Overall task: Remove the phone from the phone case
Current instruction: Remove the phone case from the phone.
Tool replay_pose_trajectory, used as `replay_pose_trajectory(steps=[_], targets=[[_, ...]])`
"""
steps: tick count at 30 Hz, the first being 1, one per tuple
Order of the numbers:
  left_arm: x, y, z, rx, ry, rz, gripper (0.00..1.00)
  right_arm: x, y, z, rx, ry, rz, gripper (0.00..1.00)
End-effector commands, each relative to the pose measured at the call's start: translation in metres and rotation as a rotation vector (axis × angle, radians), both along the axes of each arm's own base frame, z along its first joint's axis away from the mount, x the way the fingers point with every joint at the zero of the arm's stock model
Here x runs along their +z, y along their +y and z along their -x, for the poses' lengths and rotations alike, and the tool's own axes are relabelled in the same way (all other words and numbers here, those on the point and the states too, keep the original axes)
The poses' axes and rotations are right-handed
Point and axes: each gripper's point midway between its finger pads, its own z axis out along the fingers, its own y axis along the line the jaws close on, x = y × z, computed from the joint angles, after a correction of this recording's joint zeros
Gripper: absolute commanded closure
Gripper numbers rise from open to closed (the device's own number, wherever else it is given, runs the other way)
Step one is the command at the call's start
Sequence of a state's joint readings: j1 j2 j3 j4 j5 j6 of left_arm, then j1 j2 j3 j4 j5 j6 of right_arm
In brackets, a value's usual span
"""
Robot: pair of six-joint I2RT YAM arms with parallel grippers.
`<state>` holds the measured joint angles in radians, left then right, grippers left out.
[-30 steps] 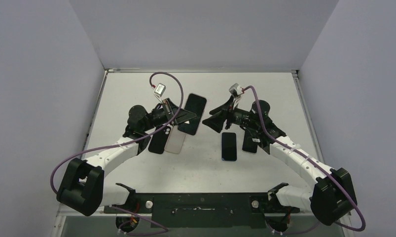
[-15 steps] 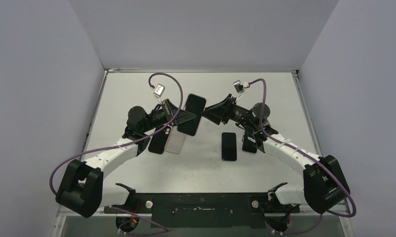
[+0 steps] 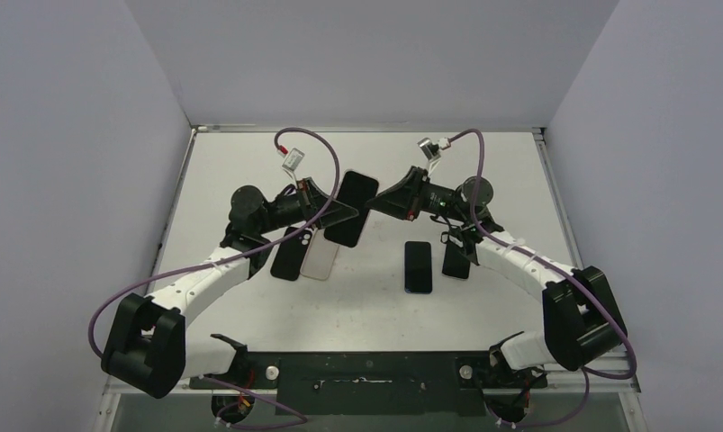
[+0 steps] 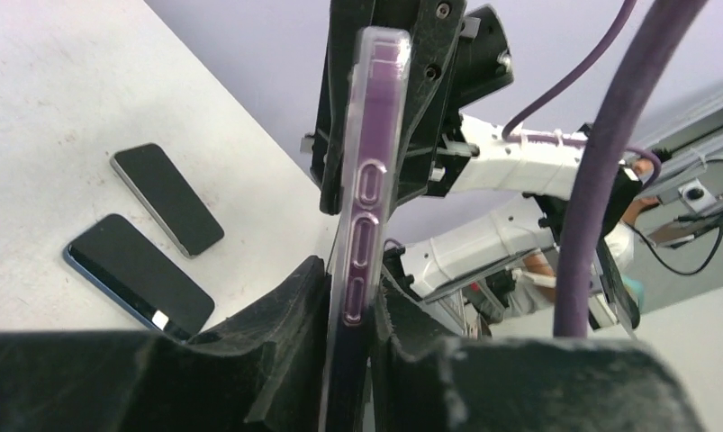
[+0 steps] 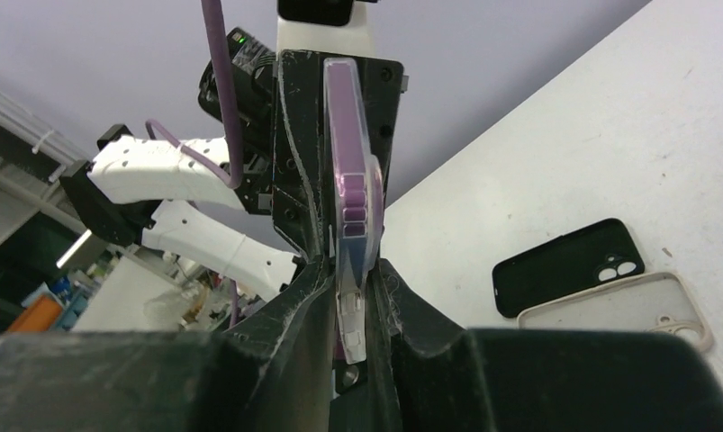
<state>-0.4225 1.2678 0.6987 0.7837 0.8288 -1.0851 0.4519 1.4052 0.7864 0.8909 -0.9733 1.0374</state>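
White table [image 3: 249, 162], loose phones [image 3: 418, 266], empty cases [image 3: 287, 259]; left gripper [image 3: 339, 214] and right gripper [image 3: 381, 200] clamp cased phone [image 3: 356, 193].

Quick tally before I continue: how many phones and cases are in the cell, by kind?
Bare phones, lying flat: 2
Empty cases, lying flat: 2
Cased phone, held in the air: 1
Total: 5

White scuffed table [image 3: 240, 157] between plain pale lavender walls [image 3: 366, 54]
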Motion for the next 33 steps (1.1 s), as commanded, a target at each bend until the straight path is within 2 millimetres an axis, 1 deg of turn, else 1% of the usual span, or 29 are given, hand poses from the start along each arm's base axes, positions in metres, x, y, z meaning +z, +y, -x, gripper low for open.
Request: replay_pose_trajectory(steps=[1,4,6,11,12,13,14,15,16,17,18,19,20,22,25,26,29,31,33], targets=[[0.026,0.002,0.009,-0.055,-0.146,-0.042,0.77,0.040,-0.001,0.016,0.109,-0.227,-0.023,1.00],[0.028,0.004,0.009,-0.072,-0.169,-0.058,0.70,0.041,-0.001,0.021,0.144,-0.256,0.005,1.00],[0.030,0.004,0.010,-0.089,-0.186,-0.061,0.68,0.041,-0.001,0.023,0.163,-0.272,0.024,1.00],[0.034,0.004,0.014,-0.122,-0.209,-0.063,0.69,0.042,0.001,0.027,0.197,-0.288,0.053,1.00],[0.034,0.004,0.016,-0.130,-0.214,-0.063,0.70,0.041,0.002,0.030,0.216,-0.294,0.059,1.00],[0.035,0.004,0.017,-0.137,-0.223,-0.062,0.76,0.040,0.003,0.030,0.222,-0.298,0.066,1.00],[0.037,0.004,0.018,-0.143,-0.228,-0.062,0.83,0.038,0.003,0.029,0.222,-0.299,0.076,1.00],[0.038,0.004,0.019,-0.146,-0.231,-0.061,0.94,0.037,0.004,0.028,0.217,-0.302,0.085,1.00],[0.039,0.004,0.019,-0.145,-0.233,-0.060,1.00,0.036,0.004,0.027,0.210,-0.301,0.095,1.00],[0.040,0.005,0.019,-0.140,-0.229,-0.060,1.00,0.035,0.004,0.025,0.197,-0.300,0.103,0.97],[0.040,0.006,0.018,-0.126,-0.225,-0.058,1.00,0.033,0.003,0.023,0.177,-0.289,0.114,0.91],[0.041,0.007,0.016,-0.105,-0.221,-0.056,1.00,0.032,0.002,0.019,0.151,-0.299,0.126,0.86],[0.042,0.009,0.013,-0.074,-0.214,-0.054,1.00,0.031,0.001,0.016,0.123,-0.289,0.136,0.78],[0.042,0.015,0.001,0.023,-0.175,-0.052,1.00,0.024,-0.003,0.010,0.050,-0.285,0.162,0.58],[0.033,0.027,-0.024,0.224,-0.062,-0.035,1.00,0.016,-0.009,0.007,-0.035,-0.257,0.170,0.42],[0.031,0.031,-0.028,0.264,-0.030,-0.009,1.00,0.014,-0.012,0.006,-0.077,-0.239,0.169,0.37],[0.034,0.041,-0.035,0.352,0.037,0.093,1.00,-0.002,-0.014,0.009,-0.139,-0.178,0.156,0.30],[0.036,0.043,-0.038,0.385,0.061,0.136,1.00,-0.008,-0.013,0.014,-0.169,-0.142,0.132,0.26],[0.040,0.042,-0.039,0.403,0.073,0.168,1.00,-0.011,-0.010,0.020,-0.193,-0.113,0.094,0.24]])
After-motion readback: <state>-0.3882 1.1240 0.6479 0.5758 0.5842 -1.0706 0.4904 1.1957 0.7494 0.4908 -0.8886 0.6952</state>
